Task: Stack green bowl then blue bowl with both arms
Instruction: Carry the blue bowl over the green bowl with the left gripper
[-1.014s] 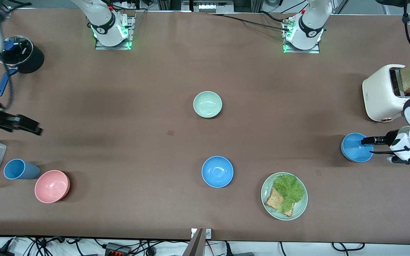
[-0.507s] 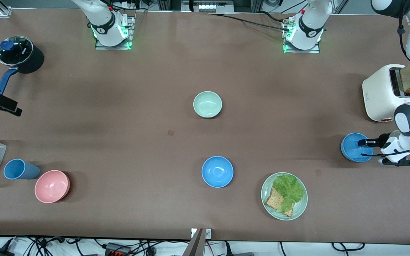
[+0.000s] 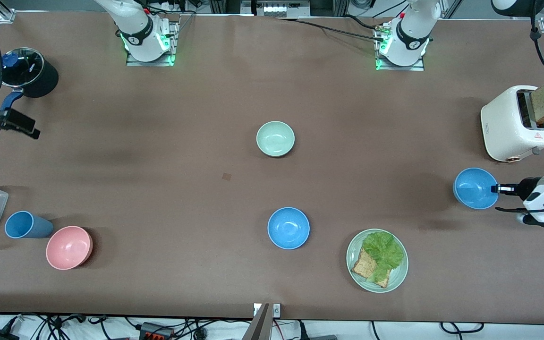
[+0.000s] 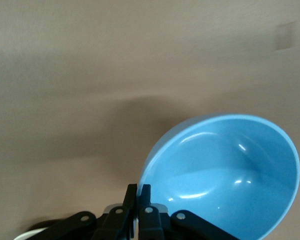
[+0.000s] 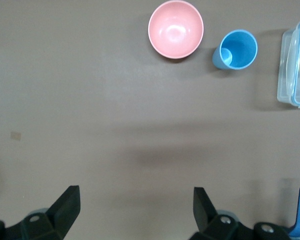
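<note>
While left gripper point(image 4: 138, 196) pinches rim of blue bowl point(image 3: 475, 188), jaws nearly closed on thin wall, bowl hangs tilted, clear of table point(image 3: 158, 189) at left arm's end, near toaster point(image 3: 513, 123). I judge edge grip weak: bowl could swing or slip during carry. Green bowl point(image 3: 275, 138) sits mid-table; second blue bowl point(image 3: 288, 228) sits nearer front camera than it. Right gripper point(image 5: 135, 207) hangs high over right arm's end, jaws spread wide, empty, waiting. Off-centre release would tip stack.
</note>
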Motion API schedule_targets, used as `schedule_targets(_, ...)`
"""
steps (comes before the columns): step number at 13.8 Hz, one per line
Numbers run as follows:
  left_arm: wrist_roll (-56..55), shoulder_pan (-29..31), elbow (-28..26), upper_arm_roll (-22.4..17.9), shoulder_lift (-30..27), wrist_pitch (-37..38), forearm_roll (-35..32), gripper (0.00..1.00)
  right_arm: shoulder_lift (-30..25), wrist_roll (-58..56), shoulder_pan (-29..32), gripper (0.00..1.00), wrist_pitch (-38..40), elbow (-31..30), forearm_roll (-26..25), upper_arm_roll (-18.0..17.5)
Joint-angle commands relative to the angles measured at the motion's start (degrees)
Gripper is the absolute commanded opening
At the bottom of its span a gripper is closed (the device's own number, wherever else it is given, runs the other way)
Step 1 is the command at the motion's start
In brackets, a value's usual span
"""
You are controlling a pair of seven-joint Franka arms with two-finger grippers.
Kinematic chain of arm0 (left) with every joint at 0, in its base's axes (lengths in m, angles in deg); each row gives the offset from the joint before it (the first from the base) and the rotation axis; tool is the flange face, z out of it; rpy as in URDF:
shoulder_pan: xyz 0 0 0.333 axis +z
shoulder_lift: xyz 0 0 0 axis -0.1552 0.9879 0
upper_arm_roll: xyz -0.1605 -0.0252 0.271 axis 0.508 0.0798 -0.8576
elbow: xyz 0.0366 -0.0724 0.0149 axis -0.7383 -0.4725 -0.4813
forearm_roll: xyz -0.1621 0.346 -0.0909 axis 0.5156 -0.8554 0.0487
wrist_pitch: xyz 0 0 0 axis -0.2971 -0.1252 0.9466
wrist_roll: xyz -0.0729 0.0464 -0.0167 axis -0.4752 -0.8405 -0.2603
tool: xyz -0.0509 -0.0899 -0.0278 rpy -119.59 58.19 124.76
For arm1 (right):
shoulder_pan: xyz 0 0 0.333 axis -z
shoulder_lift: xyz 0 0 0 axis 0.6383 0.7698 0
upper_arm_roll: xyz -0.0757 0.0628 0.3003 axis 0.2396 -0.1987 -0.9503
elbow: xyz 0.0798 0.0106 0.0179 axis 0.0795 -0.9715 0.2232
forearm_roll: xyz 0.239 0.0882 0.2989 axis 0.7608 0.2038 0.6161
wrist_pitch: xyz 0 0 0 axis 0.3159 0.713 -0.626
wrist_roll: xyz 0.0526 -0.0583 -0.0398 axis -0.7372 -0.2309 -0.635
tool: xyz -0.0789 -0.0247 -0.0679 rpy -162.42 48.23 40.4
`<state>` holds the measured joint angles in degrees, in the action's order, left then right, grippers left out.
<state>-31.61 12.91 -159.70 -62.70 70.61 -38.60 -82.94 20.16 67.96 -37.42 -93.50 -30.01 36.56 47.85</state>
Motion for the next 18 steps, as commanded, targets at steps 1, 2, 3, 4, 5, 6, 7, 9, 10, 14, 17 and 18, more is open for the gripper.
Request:
schedule_targets(1, 3.44, 1.71, 0.74, 1.83, -2.82, 3.83, 4.77, 0.01, -4.04, -0.31, -0.22, 1.00, -1.20, -5.20, -0.83, -0.12)
schedule_targets(2, 4.68, 2.07, 0.39, 2.10, -4.49, 6.10, 8.12, 0.01, -4.04, -0.23, -0.22, 1.00, -1.20, -5.20, -0.83, -0.12)
schedule_targets(3, 4.08, 1.81, 0.13, 3.06, -6.42, 8.04, 9.45, 0.01, -3.87, -0.40, -0.22, 1.00, -1.46, -5.03, -0.83, -0.12)
schedule_targets(4, 3.30, 1.81, -0.22, 4.73, -8.00, 9.45, 9.82, 0.01, -3.69, -0.58, -0.22, 1.00, -1.29, -5.02, -0.83, -0.12)
schedule_targets(5, -0.11, 1.72, -0.58, 6.92, -9.24, 10.77, 9.82, 0.01, -3.69, -1.01, -0.22, 1.00, -0.94, -5.02, -0.83, -0.20)
schedule_targets(6, -5.45, 1.72, -1.10, 9.12, -10.90, 11.92, 9.82, 0.01, -3.78, -1.02, -0.22, 1.00, -0.33, -4.94, -0.92, -0.20)
schedule_targets(7, -9.59, 1.72, -1.02, 11.40, -12.40, 13.84, 9.82, 0.01, -3.78, -1.02, -0.22, 1.00, -0.15, -4.85, -1.00, -0.29)
schedule_targets(9, -20.65, 1.72, -1.28, 16.85, -17.40, 19.90, 9.82, 0.01, -3.86, -1.02, -0.22, 1.00, 0.03, -4.67, -1.00, -0.29)
schedule_targets(10, -28.45, 1.72, -1.54, 20.61, -18.73, 21.58, 9.82, 0.01, -3.95, -1.02, -0.13, 1.00, 0.03, -4.59, -1.00, -0.29)
schedule_targets(14, -55.04, 1.72, -3.99, 32.24, -18.48, 18.36, 12.79, 0.01, -3.86, -0.84, -0.13, 1.00, -0.32, -4.50, -1.00, -0.29)
schedule_targets(17, -70.14, 0.76, -8.22, 39.17, -18.13, 9.06, 15.09, 0.01, -3.86, -0.84, -0.13, 1.00, -0.32, -4.50, -1.00, -0.29)
schedule_targets(18, -72.19, -1.25, -10.05, 39.80, -17.35, 5.20, 15.09, 0.01, -3.86, -0.84, -0.13, 1.00, -0.41, -4.41, -1.00, -0.29)
